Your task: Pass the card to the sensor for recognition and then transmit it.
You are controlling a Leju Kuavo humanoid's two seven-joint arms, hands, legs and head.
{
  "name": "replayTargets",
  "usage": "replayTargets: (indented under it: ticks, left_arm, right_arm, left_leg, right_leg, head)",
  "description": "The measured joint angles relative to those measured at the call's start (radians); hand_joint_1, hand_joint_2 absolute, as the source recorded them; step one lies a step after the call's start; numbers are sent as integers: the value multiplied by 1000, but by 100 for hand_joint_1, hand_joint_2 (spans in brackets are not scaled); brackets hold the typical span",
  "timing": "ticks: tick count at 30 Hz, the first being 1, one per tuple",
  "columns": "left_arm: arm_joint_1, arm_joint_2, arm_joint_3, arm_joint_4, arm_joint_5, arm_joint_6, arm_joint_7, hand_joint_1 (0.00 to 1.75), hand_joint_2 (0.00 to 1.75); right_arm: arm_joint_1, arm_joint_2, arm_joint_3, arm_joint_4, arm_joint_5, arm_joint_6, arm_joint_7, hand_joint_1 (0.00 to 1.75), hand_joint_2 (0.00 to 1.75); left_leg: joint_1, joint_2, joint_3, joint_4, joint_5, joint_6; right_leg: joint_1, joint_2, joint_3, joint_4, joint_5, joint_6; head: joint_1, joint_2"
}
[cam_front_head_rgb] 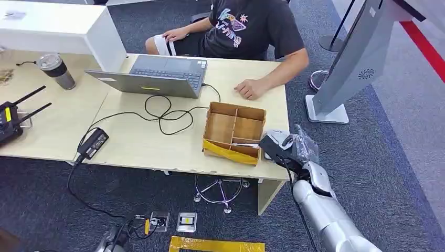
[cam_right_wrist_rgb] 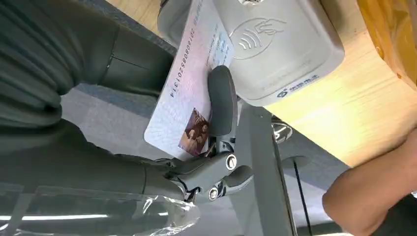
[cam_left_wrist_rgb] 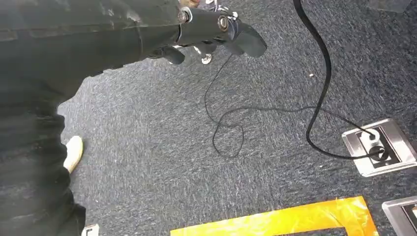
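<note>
**Office corner on dark carpet**

A light wooden desk point(cam_front_head_rgb: 131, 142) stands on dark grey carpet point(cam_front_head_rgb: 399, 157). Behind the desk sits a white counter point(cam_front_head_rgb: 63, 26). Right of the desk rises a grey kiosk stand point(cam_front_head_rgb: 346, 68). Below it, floor sockets point(cam_front_head_rgb: 173, 221) and yellow tape point(cam_front_head_rgb: 215, 244).

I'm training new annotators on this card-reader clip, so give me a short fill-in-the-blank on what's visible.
1. The right hand holds a ____ over the grey reader.
2. The reader sits on the table beside a divided ____ box.
3. A seated person's hand rests on the table near an open ____.
4. The left hand hangs above grey ____.

Missing words: card; cardboard; laptop; carpet
</note>
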Motion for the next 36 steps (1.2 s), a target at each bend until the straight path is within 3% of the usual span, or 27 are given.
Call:
replayTargets:
  ticks: [36]
  left_arm:
    - [0,0,0,0,1,-1,0,0,175]
  right_arm:
    - [3,-12,0,1,28,29,35,175,175]
  left_leg:
    - [0,0,1,0,0,0]
  right_leg:
    - [0,0,1,0,0,0]
  head:
    - [0,0]
